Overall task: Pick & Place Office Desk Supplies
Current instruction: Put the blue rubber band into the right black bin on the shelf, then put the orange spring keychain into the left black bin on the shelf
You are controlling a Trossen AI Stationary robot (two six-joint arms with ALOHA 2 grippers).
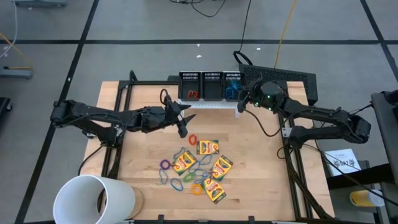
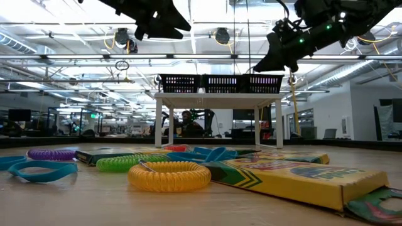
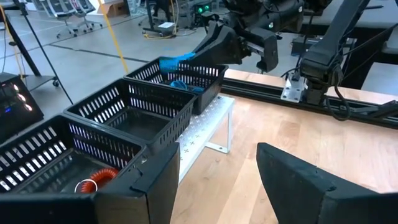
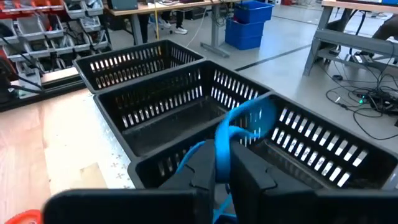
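Note:
Several yellow-and-green crayon boxes [image 1: 208, 147] lie flat mid-table among loose rubber bands [image 1: 176, 185] in red, purple, green and orange. At the far edge, three black mesh bins [image 1: 211, 85] stand on a white shelf [image 1: 211, 104]. My right gripper [image 4: 222, 167] hovers over the rightmost bin [image 4: 311, 149], shut on a blue rubber band [image 4: 239, 121]. More blue bands [image 3: 183, 85] lie in that bin. A red band [image 3: 93, 180] lies in the leftmost bin. My left gripper [image 3: 214, 180] hangs open and empty above the table, in front of the bins. My right gripper pinches the blue rubber band [image 4: 222, 140] between its two fingers. The fingers come nearly level from the table's right side and point toward the bins. The loop [image 3: 176, 62] sticks out past the fingertips, clear of everything, above the rightmost bin's rim.
A large white cup [image 1: 93, 199] stands upright at the table's near left corner. A dark keyboard-like panel [image 1: 280, 78] sits behind the right bin. Bare wood lies between the shelf and the pile of supplies.

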